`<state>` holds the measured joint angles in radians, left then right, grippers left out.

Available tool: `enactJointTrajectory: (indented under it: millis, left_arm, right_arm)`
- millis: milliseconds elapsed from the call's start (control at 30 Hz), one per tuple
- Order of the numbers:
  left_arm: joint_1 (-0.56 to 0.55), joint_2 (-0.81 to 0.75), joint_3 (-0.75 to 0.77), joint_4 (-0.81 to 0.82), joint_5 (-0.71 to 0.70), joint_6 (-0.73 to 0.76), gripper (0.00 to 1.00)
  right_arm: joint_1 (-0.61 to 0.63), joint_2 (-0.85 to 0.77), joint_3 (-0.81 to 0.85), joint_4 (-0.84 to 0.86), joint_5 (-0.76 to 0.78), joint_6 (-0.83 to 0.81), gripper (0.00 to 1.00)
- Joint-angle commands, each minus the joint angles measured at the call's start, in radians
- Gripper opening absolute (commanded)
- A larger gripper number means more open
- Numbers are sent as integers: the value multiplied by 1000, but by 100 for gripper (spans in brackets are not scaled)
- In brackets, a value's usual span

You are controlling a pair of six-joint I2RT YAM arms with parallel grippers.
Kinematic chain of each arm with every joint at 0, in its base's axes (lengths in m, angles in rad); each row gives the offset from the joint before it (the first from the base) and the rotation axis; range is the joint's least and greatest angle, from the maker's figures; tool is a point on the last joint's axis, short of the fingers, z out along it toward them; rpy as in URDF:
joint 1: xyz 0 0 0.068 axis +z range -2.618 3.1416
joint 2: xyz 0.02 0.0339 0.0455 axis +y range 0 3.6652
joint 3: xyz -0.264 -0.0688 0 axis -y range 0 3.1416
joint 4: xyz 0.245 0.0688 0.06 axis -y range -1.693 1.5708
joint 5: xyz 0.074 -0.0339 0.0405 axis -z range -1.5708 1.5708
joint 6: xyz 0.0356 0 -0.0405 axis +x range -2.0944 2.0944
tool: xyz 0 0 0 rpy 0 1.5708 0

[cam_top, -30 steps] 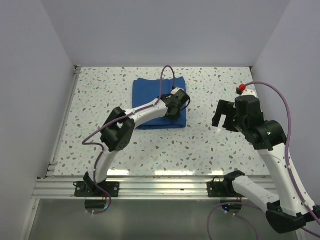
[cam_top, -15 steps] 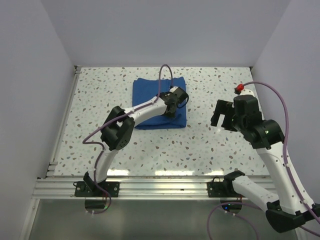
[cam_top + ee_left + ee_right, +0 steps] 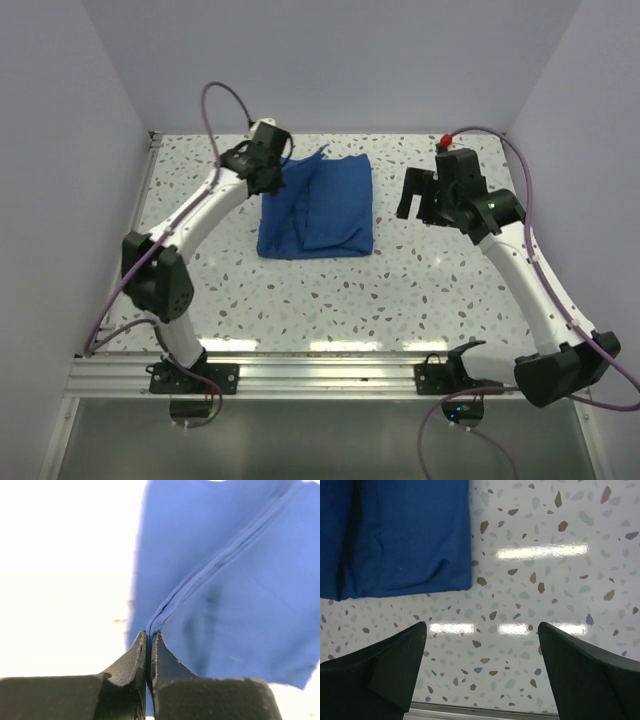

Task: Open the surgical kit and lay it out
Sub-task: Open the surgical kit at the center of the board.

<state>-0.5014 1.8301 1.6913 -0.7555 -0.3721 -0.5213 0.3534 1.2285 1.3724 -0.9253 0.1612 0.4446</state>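
Between the fingertips of the left gripper [image 3: 149, 639], pressed hard together, a hemmed edge of the royal-blue cloth wrap [image 3: 235, 590] is pinched, and the fabric rises to them in a ridge. Seen from above, that arm reaches to the wrap's far left corner. The wrap lies toward the far middle of the speckled table [image 3: 450, 280], its left flap drawn up off the bundle. The right gripper [image 3: 481, 626] hangs over bare table just beside the wrap's right edge, fingers spread wide and holding nothing. No tray or instruments show, so they are presumably folded inside. The step in hand looks like peeling the first flap open. Next, that edge likely needs carrying out leftward and laying flat without dragging the whole bundle along.
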Motion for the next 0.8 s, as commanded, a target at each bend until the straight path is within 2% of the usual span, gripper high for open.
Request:
enactJointTrajectory:
  millis: [0,33,67,100,133,167,300,533,600,767]
  left_arm:
    - [122,-188,-172,27,-71,21,0]
    - [144,-215,-215,34,-88,29,5]
    - [164,-236,-254,38,-97,33,17]
    - [197,-273,-324,41,-111,40,35]
    - [208,-285,-359,47,-123,46,81]
    - [221,-301,-427,59,-135,53,99]
    - [225,-333,-504,68,-142,40,100]
    - [225,-382,-496,62,-114,29,100]
    - [225,-385,-501,59,-91,32,100]
    - [225,-417,-568,93,-25,17,100]
  right_arm:
    - [5,52,53,80,-80,11,97]
    - [6,78,45,92,-110,16,97]
    - [4,91,39,121,-130,20,97]
    - [5,103,33,137,-144,22,97]
    - [7,130,30,149,-158,20,97]
    - [10,146,27,173,-184,19,97]
    - [70,274,94,189,-216,-61,98]
    - [260,624,524,54,-144,-122,98]
    - [304,734,600,14,-132,-118,98]
    - [348,966,829,-107,-109,-87,97]
